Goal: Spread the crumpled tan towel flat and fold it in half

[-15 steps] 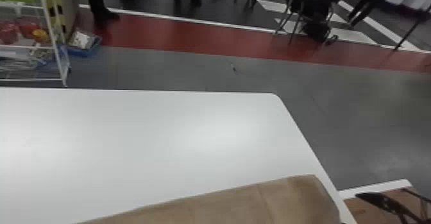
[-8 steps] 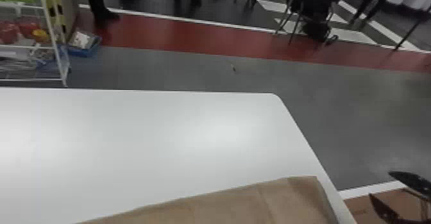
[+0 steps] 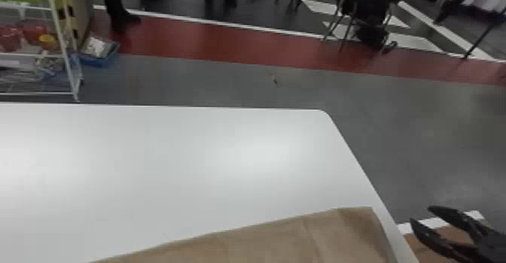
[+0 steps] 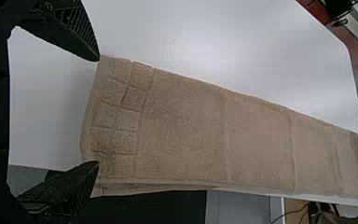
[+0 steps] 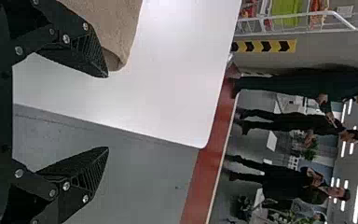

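One towel [image 4: 186,126] lay flattened on the worktop [image 3: 188,160], apparently folded in half; edge alignment possibly remained. Left gripper [image 4: 98,111], over the worktop, stood wide, and right gripper [image 5: 107,112], beside it, part open.

The tan towel [image 4: 186,130] lies folded in a long flat strip on the white table [image 3: 211,160].
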You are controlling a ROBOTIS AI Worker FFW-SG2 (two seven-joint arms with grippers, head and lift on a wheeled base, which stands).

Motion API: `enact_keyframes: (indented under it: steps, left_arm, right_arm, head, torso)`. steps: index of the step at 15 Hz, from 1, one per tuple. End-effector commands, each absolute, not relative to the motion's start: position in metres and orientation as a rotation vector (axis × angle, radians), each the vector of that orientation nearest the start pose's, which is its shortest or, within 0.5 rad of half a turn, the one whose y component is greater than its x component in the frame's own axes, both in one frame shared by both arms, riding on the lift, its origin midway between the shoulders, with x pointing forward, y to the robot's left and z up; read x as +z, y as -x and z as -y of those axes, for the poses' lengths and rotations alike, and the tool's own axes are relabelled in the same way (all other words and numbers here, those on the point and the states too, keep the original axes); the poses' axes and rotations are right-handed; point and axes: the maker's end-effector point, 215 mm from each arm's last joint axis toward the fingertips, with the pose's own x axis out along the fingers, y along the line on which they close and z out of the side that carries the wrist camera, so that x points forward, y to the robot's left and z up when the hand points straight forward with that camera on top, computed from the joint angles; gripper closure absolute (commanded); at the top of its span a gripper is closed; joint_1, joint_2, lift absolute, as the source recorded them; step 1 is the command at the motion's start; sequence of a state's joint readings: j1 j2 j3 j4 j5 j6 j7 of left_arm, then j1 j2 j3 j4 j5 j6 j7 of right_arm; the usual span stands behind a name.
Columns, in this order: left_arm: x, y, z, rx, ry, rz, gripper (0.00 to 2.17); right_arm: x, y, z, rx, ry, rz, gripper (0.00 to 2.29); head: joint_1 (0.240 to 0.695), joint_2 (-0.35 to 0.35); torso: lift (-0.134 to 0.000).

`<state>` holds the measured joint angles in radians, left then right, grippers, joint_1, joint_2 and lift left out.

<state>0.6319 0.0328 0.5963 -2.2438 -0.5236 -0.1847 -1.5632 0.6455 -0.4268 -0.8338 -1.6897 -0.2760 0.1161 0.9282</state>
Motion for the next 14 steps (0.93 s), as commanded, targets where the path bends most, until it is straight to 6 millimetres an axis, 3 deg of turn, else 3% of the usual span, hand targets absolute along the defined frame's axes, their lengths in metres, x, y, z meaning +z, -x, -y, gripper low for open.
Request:
enact_keyframes:
  steps: [1, 9, 14]
  left_arm:
    - [-0.408, -0.24, -0.293, -1.062, -0.774, -0.617, 0.1]
    - [-0.411, -0.242, -0.293, -1.062, -0.768, -0.618, 0.1]
    - [-0.412, -0.243, -0.294, -1.061, -0.766, -0.619, 0.1]
  right_arm:
    - [-0.403, -0.297, 0.554, 0.273, 0.157, -0.472, 0.41]
    - [-0.431, -0.326, 0.519, 0.323, 0.116, -0.485, 0.41]
    - [-0.449, -0.327, 0.497, 0.363, 0.103, -0.514, 0.47]
  head:
    - [0.695, -0.35]
    - [0.695, -0.35]
    - [0.695, -0.35]
  torso:
    - [-0.123]
    - [-0.123]
    - [-0.123]
